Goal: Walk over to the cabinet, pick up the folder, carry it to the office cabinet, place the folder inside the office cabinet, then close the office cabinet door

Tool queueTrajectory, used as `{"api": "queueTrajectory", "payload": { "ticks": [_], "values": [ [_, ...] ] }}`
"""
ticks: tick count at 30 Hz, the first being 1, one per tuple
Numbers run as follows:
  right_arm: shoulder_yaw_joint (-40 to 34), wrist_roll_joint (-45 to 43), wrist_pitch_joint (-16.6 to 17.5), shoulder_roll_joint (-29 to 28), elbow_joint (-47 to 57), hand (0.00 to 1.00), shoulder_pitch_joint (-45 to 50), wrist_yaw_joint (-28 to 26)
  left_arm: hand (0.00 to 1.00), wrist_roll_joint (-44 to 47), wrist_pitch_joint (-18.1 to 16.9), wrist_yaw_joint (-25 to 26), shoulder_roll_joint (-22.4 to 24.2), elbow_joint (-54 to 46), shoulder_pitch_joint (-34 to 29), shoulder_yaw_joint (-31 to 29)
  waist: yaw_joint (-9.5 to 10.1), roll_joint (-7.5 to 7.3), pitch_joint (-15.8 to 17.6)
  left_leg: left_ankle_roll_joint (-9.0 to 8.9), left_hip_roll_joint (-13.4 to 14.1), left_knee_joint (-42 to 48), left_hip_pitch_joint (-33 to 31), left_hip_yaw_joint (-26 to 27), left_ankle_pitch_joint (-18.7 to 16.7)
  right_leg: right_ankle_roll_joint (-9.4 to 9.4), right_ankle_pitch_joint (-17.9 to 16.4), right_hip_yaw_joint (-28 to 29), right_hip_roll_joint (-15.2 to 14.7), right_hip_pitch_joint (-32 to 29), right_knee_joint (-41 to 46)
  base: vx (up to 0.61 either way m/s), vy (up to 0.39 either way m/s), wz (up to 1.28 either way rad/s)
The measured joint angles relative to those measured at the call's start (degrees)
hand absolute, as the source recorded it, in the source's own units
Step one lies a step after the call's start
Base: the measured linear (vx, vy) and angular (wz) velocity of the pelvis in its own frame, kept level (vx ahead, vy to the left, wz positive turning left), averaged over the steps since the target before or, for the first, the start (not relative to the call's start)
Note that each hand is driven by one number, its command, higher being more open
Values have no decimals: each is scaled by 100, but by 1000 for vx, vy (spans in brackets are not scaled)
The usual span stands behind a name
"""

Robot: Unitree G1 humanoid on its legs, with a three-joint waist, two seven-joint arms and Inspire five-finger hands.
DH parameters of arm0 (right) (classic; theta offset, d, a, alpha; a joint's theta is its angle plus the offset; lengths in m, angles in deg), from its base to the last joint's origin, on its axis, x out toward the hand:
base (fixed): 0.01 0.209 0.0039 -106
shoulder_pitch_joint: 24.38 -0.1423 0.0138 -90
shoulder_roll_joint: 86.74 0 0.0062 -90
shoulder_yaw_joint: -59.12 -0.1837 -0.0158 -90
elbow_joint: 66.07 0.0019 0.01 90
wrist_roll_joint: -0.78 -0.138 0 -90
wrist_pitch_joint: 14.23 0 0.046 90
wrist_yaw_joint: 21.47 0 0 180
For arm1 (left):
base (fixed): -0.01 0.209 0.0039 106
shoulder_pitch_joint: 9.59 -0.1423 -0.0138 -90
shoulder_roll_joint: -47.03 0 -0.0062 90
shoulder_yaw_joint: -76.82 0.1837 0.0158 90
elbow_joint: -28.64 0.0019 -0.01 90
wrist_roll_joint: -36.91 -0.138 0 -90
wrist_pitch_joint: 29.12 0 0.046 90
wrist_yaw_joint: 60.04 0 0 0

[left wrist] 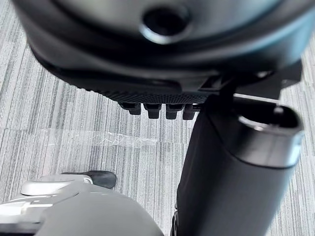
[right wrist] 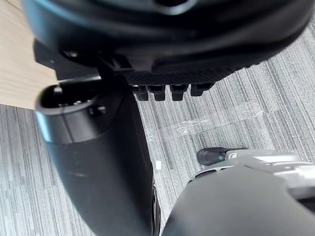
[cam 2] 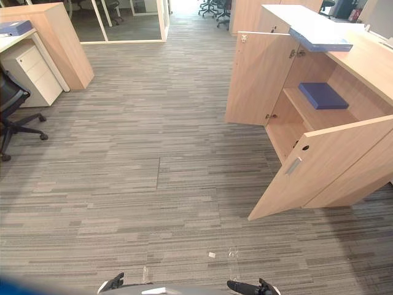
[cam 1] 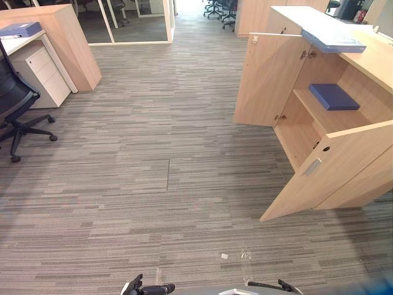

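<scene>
The office cabinet [cam 1: 368, 67] stands at the right with both doors swung open. A dark blue folder [cam 1: 333, 96] lies flat on its inner shelf. A lighter blue folder [cam 1: 334, 42] rests on the cabinet's top, partly over the edge. Far left, another blue folder [cam 1: 19, 29] lies on a desk. My left hand [left wrist: 147, 59] hangs over the carpet with relaxed fingers [left wrist: 157, 109] and holds nothing. My right hand [right wrist: 172, 44] hangs the same way, its fingers [right wrist: 170, 91] loose and empty, with light wood behind it.
The near cabinet door [cam 1: 331, 172] juts out over the grey carpet [cam 1: 153, 172]; the far door [cam 1: 267, 80] stands open too. A black office chair [cam 1: 15, 104] and a white drawer unit [cam 1: 43, 74] sit at the left. Glass partitions [cam 1: 123, 24] lie ahead.
</scene>
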Motion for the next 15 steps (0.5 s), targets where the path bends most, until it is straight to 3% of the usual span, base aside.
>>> {"api": "queueTrajectory", "payload": {
  "ticks": [2,15],
  "values": [
    [-14,1,0,5,1,100,-13,-3,100,105,0,-50,-10,16,-3,35,0,14,15,-12,9,-20,9,17,7,111,4,-1,2,-3,-1,-4,20,-4],
    [-47,1,0,-1,-3,100,-26,-20,100,100,-21,-18,-18,22,-6,49,-1,4,40,-15,6,-35,36,14,10,117,14,-9,1,8,-1,0,2,0]
  ]
}}
